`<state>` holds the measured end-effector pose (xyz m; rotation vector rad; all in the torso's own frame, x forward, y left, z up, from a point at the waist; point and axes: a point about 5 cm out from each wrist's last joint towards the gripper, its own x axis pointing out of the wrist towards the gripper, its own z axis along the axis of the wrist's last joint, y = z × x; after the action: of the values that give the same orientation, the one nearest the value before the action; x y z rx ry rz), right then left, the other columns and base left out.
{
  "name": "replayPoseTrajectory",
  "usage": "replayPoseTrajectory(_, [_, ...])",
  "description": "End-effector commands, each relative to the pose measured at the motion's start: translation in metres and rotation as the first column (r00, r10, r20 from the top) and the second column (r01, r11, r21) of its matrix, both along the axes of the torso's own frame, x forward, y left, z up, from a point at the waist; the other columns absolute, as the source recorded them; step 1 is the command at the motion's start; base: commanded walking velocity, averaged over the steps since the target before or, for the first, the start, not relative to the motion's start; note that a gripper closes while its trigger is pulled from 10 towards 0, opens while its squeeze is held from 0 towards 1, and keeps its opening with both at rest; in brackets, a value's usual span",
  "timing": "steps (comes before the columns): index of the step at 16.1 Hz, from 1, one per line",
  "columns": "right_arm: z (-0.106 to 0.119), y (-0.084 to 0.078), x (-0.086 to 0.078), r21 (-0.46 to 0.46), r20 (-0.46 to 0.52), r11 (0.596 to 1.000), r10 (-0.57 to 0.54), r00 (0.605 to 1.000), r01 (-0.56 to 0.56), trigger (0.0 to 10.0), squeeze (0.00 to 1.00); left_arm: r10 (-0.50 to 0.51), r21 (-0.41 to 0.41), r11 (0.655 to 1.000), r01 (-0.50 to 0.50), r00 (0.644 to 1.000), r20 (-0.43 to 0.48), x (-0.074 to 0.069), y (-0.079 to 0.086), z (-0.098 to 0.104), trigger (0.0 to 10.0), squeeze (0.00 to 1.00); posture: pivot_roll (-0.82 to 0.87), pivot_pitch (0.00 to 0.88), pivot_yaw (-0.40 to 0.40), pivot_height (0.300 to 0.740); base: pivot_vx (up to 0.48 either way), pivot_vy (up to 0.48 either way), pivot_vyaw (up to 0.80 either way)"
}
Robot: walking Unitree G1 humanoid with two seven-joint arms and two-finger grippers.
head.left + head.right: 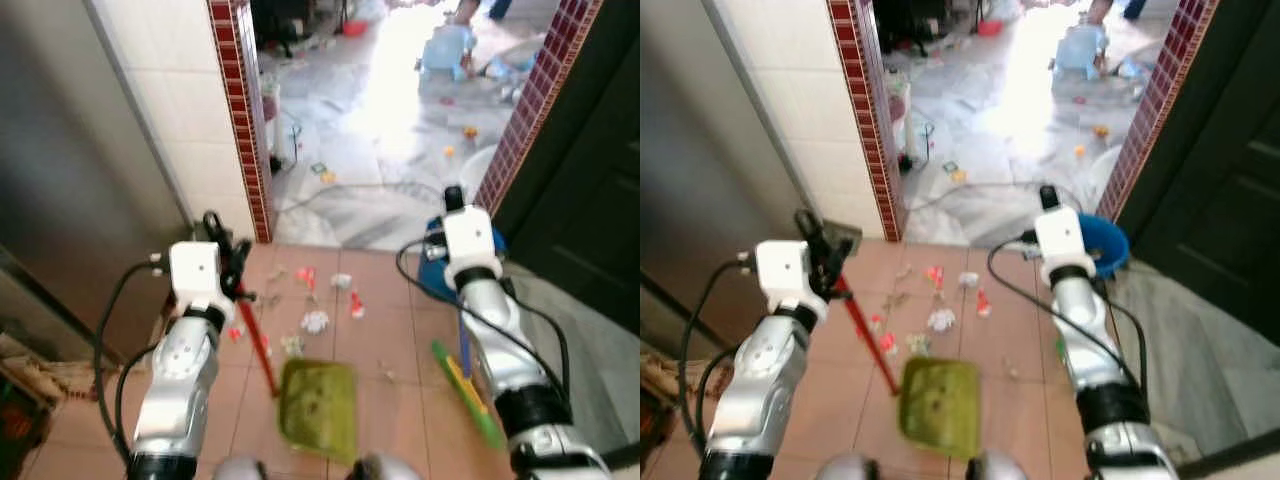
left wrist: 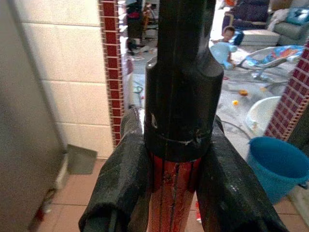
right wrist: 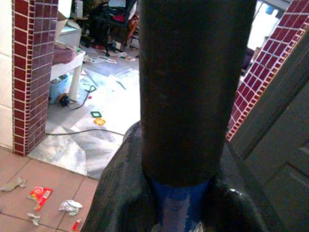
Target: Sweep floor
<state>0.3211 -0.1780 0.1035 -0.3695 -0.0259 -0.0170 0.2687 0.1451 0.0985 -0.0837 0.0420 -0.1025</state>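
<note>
Pincers hold both stiff, light tools high on their handles: left pincer [image 1: 228,262] clamps the dustpan [image 1: 318,405] resting by the litter [image 1: 314,321], right pincer [image 3: 181,193] the broom [image 1: 466,392].

From where I stand, nothing here can be read: the scraps and wrappers [image 1: 314,321] scattered on the floor tiles [image 1: 395,340] are too small and blurred to show any lettering, brand or number.
</note>
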Motion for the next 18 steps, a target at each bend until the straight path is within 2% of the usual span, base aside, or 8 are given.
replayPoseTrajectory(1, [0.017, 0.009, 0.006, 0.005, 0.076, 1.000, 0.027, 0.997, -0.028, 10.0, 0.00, 0.004, 0.002, 1.000, -0.004, 0.999, 0.047, 0.002, 0.004, 0.010, 10.0, 0.00, -0.06, 0.020, 0.016, 0.740, 0.266, 0.000, 0.00])
replayPoseTrajectory(5, [0.013, 0.006, 0.003, 0.001, 0.070, 0.999, 0.032, 0.997, -0.032, 10.0, 0.00, -0.007, -0.018, 1.000, 0.008, 0.999, 0.037, 0.000, -0.002, 0.008, 10.0, 0.00, -0.07, 0.023, 0.015, 0.740, 0.309, 0.000, 0.00])
replayPoseTrajectory(11, [0.012, 0.008, 0.002, 0.004, 0.070, 0.999, 0.036, 0.997, -0.036, 10.0, 0.00, -0.008, -0.017, 1.000, 0.008, 1.000, 0.023, -0.003, -0.005, 0.005, 10.0, 0.00, -0.07, 0.028, 0.015, 0.740, 0.341, 0.336, 0.00])
replayPoseTrajectory(13, [0.012, 0.008, 0.002, 0.003, 0.070, 0.999, 0.036, 0.997, -0.037, 10.0, 0.00, -0.009, -0.028, 1.000, 0.010, 1.000, 0.018, -0.004, -0.007, 0.004, 10.0, 0.00, -0.07, 0.028, 0.015, 0.740, 0.426, 0.000, 0.00])
replayPoseTrajectory(14, [0.012, 0.007, 0.001, 0.002, 0.069, 0.999, 0.035, 0.997, -0.036, 10.0, 0.00, -0.004, -0.039, 0.999, 0.005, 1.000, 0.013, -0.004, -0.008, 0.003, 10.0, 0.00, -0.07, 0.028, 0.015, 0.740, 0.000, 0.000, 0.00])
replayPoseTrajectory(18, [0.011, 0.005, 0.002, -0.001, 0.064, 1.000, 0.029, 0.998, -0.029, 10.0, 0.00, 0.033, 0.006, 0.999, -0.033, 0.999, 0.032, -0.001, -0.006, 0.003, 10.0, 0.00, -0.07, 0.025, 0.011, 0.740, 0.000, 0.000, 0.00])
